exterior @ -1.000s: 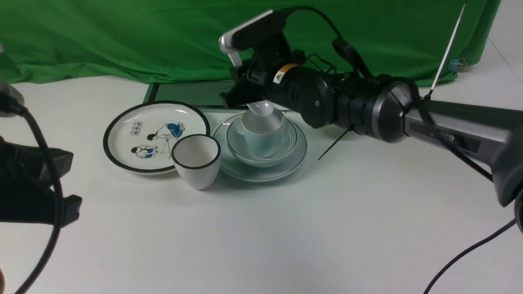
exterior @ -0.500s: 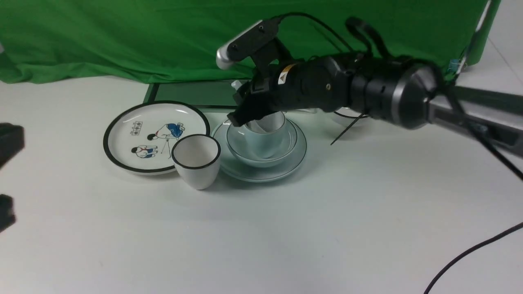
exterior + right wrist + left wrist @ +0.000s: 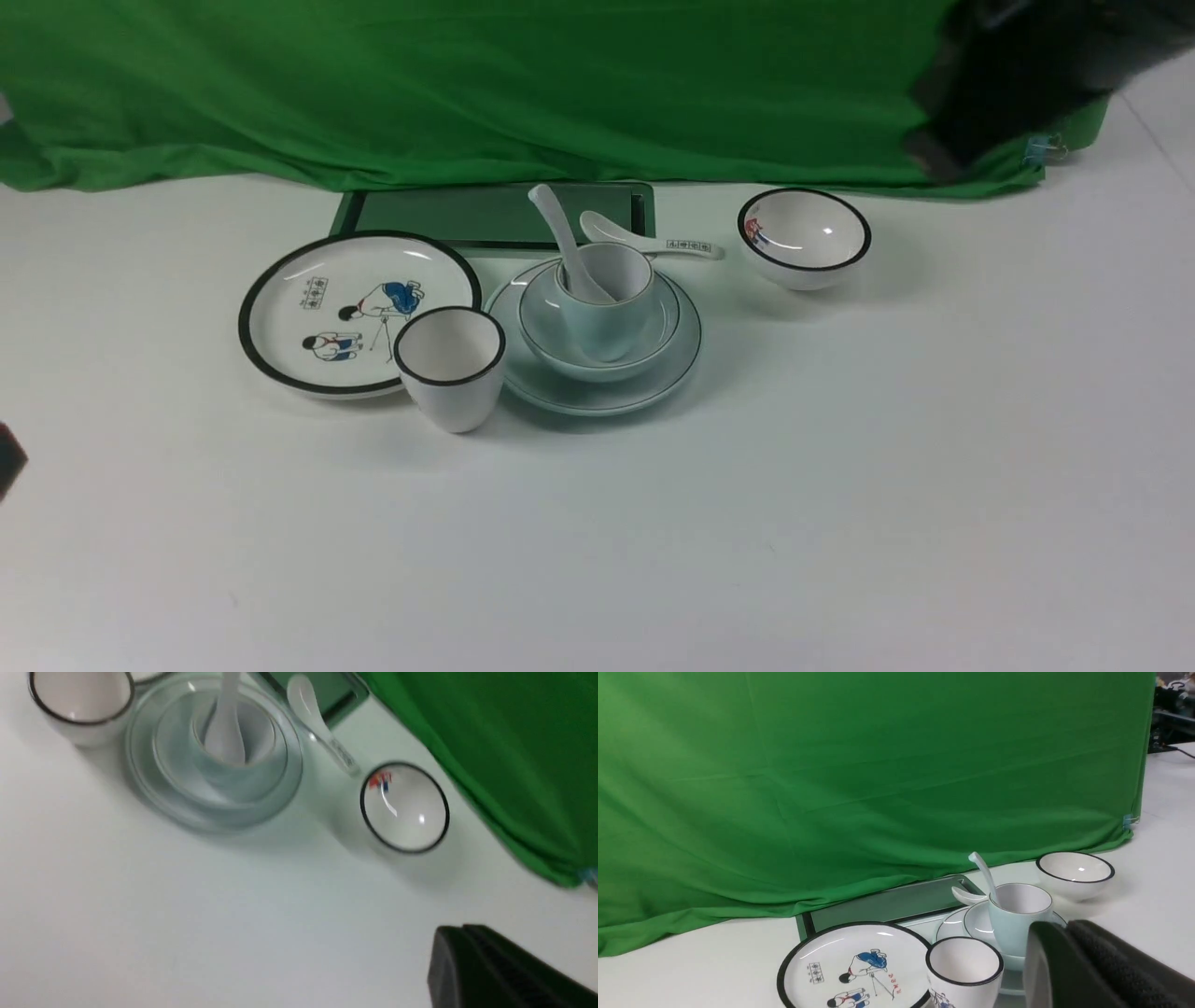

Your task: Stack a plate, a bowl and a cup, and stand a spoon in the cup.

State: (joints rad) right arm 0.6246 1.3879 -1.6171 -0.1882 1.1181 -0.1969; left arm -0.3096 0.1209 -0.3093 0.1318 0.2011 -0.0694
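Spoon (image 3: 568, 245) leans in the cup (image 3: 607, 322) at upper centre, nested in bowl (image 3: 597, 366) and plate (image 3: 602, 401), likely so your stack supports it, while both pincers, left (image 3: 1052, 924) and right (image 3: 462, 927), are closed, empty.

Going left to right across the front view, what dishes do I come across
Cartoon plate, black-rimmed cup, pale cup with the plain spoon standing in it, black-rimmed bowl.

Spoon (image 3: 984, 873) leaning in cup (image 3: 1014, 914).
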